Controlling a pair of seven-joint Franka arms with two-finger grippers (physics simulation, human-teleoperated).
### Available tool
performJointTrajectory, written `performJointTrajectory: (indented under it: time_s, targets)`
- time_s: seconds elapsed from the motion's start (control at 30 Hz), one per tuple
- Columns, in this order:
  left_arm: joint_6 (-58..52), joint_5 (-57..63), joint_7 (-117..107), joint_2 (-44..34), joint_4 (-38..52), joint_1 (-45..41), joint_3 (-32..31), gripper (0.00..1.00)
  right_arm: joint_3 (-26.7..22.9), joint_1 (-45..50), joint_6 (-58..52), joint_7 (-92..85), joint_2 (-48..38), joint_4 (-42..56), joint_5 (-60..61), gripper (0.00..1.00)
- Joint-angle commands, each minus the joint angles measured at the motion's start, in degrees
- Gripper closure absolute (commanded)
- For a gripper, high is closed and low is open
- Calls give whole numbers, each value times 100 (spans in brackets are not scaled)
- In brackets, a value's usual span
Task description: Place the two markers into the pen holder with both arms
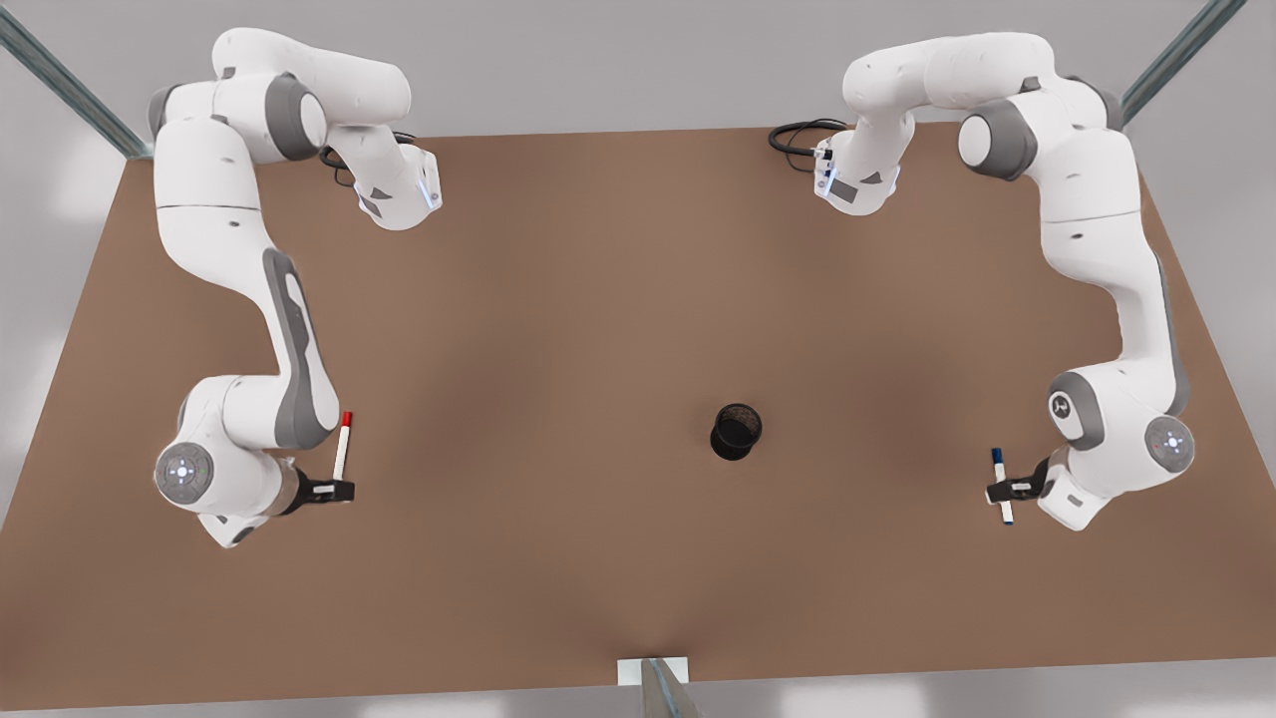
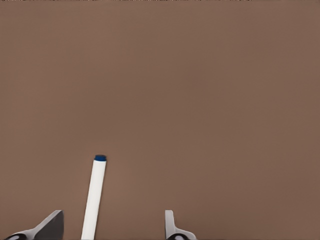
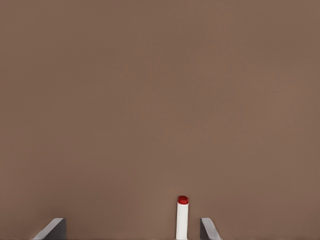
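Observation:
The blue-capped marker (image 1: 998,465) lies on the brown table at the front view's right. My left gripper (image 1: 1008,490) straddles its middle, open; in the left wrist view the marker (image 2: 94,200) runs between the fingers of the gripper (image 2: 113,214), closer to one of them. At the front view's left lies the red-capped marker (image 1: 343,445), with my right gripper (image 1: 339,490) open over its lower end. The right wrist view shows that marker (image 3: 182,220) close beside one finger of the gripper (image 3: 132,220). The black mesh pen holder (image 1: 737,432) stands upright between the two arms.
The brown table (image 1: 598,269) spreads wide around the holder. Both arm bases stand at its far edge, with black cables (image 1: 797,135) near both of them. A small white bracket (image 1: 653,670) sits at the near edge.

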Motion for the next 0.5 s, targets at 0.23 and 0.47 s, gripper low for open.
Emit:
performJointTrajectory:
  time_s: [0.23,0.47]
  targets:
    - [1572,370,933,494,12,-15,113,3,11,-379,1920,-141,-334,-1442,-15,0]
    - [1712,379,942,608,21,-15,113,27,29,-352,2729,-220,-263,-2118,-15,14]
